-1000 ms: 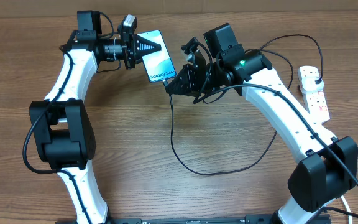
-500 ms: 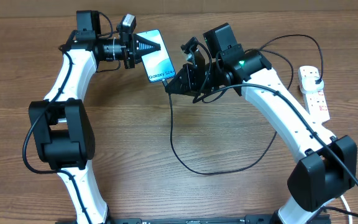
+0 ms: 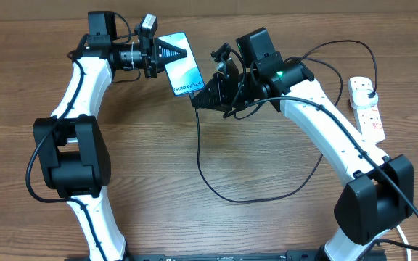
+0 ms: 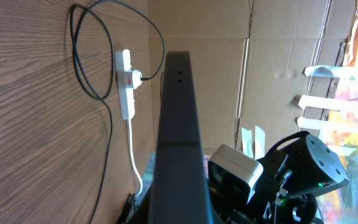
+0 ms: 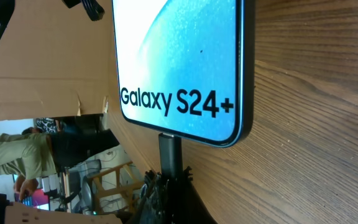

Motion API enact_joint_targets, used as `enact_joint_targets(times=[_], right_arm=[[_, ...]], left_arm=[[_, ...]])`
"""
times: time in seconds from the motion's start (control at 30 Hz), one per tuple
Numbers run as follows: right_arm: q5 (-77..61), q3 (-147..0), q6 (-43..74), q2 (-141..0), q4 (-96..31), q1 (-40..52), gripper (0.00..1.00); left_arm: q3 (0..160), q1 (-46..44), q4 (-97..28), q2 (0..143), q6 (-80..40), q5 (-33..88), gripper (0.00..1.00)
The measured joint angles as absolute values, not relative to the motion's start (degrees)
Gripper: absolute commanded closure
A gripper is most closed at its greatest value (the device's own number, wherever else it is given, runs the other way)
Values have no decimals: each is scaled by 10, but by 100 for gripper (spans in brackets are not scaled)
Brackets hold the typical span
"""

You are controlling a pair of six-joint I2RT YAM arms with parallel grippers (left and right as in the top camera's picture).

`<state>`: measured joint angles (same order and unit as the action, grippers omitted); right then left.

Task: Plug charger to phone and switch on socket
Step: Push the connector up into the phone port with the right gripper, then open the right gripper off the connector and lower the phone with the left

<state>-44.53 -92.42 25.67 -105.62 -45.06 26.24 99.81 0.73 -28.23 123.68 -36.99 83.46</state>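
My left gripper [image 3: 170,53] is shut on the phone [image 3: 183,69] and holds it off the table, its light blue screen facing up. In the right wrist view the phone [image 5: 179,56] shows "Galaxy S24+" along its bottom edge. My right gripper [image 3: 202,97] is shut on the charger's black connector [image 5: 169,152], whose tip meets the middle of that edge; how deep it sits I cannot tell. The charger cable [image 3: 203,163] loops across the table to a black plug [image 3: 369,88] in the white socket [image 3: 366,110] at the far right. The left wrist view shows the phone [image 4: 178,124] edge-on and the socket [image 4: 125,84].
The socket's white cord [image 4: 133,162] trails toward the table's near edge. Cardboard walls [image 4: 278,37] stand behind the table. The cable's loop lies on the wood [image 3: 158,188] between the two arm bases.
Both grippers and the phone have crept very slightly up and left; both grips are unchanged.
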Motion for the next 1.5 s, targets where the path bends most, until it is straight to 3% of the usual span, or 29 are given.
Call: enact_joint_targets(times=[0.13,0.27,0.5,0.67,0.8,1.0,1.2,1.5], right_arm=[[-445,-924,257,-1056,-451,262,93],[-435,-924,258,-1057,-437,262,80],[-415,-926,247,-1057,-489,248,75],[-406,-926,218,-1058,-550,209,69],[-399,-926,192,-1059,-589,165,57],[-391,-926,154,-1060,-636,107,54],[-359,-926,139,-1060,-659,80,40],[-297,-926,134,-1060,-684,80,37]], left_arm=[[998,7,-282,1237,-369,835,96],[998,4,-290,1237,-364,838,96],[998,-23,-292,1237,-353,820,96],[998,-26,-306,1237,-316,802,96],[998,-27,-332,1237,-277,795,96],[997,-28,-429,1237,-184,786,96],[994,-49,-574,1237,-81,688,96],[994,-96,-602,1237,-8,564,96]])
